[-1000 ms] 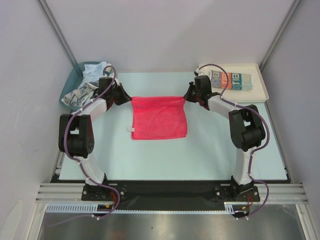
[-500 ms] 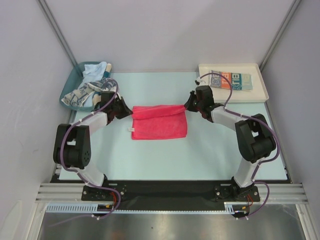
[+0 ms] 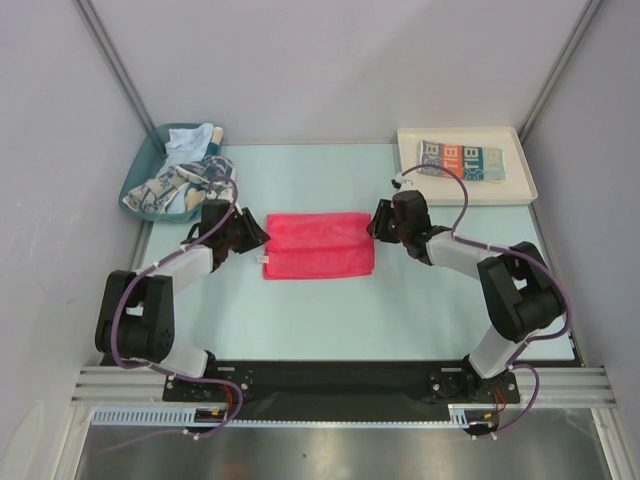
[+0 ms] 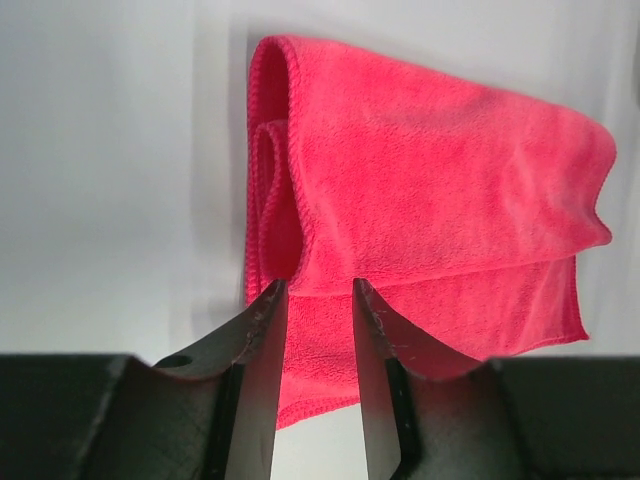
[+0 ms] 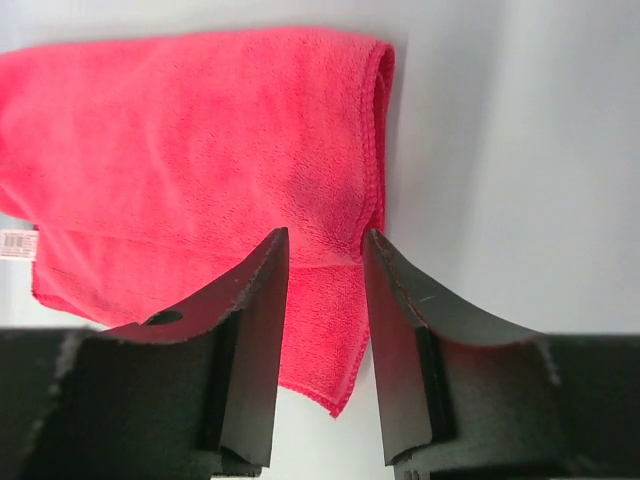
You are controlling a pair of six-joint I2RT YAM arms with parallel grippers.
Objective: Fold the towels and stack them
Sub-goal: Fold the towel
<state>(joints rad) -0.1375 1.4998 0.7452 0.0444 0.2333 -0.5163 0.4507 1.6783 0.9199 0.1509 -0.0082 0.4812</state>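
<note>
A red-pink towel lies folded over on itself in the middle of the table, its upper layer well short of the near edge. My left gripper sits low at its left edge, jaws parted, the cloth lying under the fingertips of that gripper. At the towel's right edge my right gripper is also open, hovering over the cloth with that gripper's jaws apart. A lettered teal, white and orange towel lies folded in the white tray.
The teal bin at the back left holds a blue-and-white patterned towel and a pale blue one. Grey walls stand close on both sides and behind the table.
Both grippers carried the towel's far edge toward the near side, folding about a third of it over, then opened and let the cloth go. Both arms now sit lower and nearer.
</note>
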